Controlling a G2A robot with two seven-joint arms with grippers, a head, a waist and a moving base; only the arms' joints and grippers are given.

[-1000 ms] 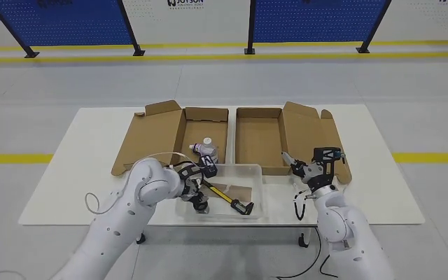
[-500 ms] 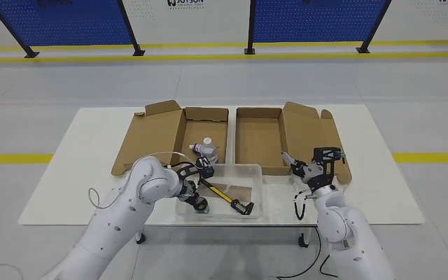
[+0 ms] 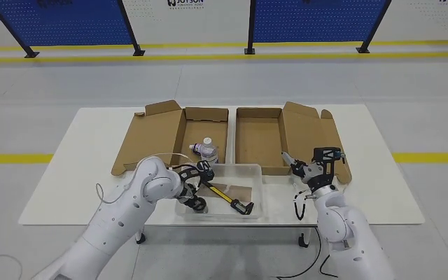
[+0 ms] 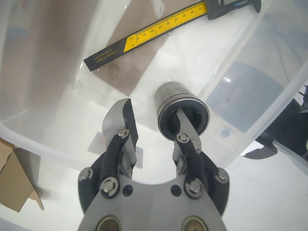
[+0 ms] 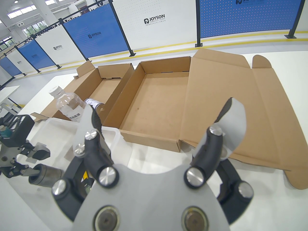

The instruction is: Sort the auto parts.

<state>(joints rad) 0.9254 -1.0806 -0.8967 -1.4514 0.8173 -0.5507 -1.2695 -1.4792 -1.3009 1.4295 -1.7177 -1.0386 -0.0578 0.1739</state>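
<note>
Cardboard carton (image 3: 207,133), open, lies at 11 o'clock on the surface (image 3: 91,147), with a plastic bottle (image 3: 206,148) at its near end. Clear bin (image 3: 257,185), at 6 o'clock, holds the bearing (image 4: 178,94), a steel sleeve in the bin's 8 o'clock corner, and a digital caliper (image 4: 168,23) toward its 4 o'clock. Left pincer (image 4: 154,108) is spread. One finger sits inside the bore, and the other finger (image 4: 127,118) stands just clear of the outer wall. The left wrist view resolves this. The top view instead places the second carton (image 3: 259,136) at 1 o'clock. Right pincer (image 5: 161,108), spread and empty, hangs beside that carton's flap at 3 o'clock. By judgement, the bearing is heavy, rigid and smooth, so it is apt to slip. Pinching its wall through the bore, or spanning the barrel mid-length, seems soundest.
</note>
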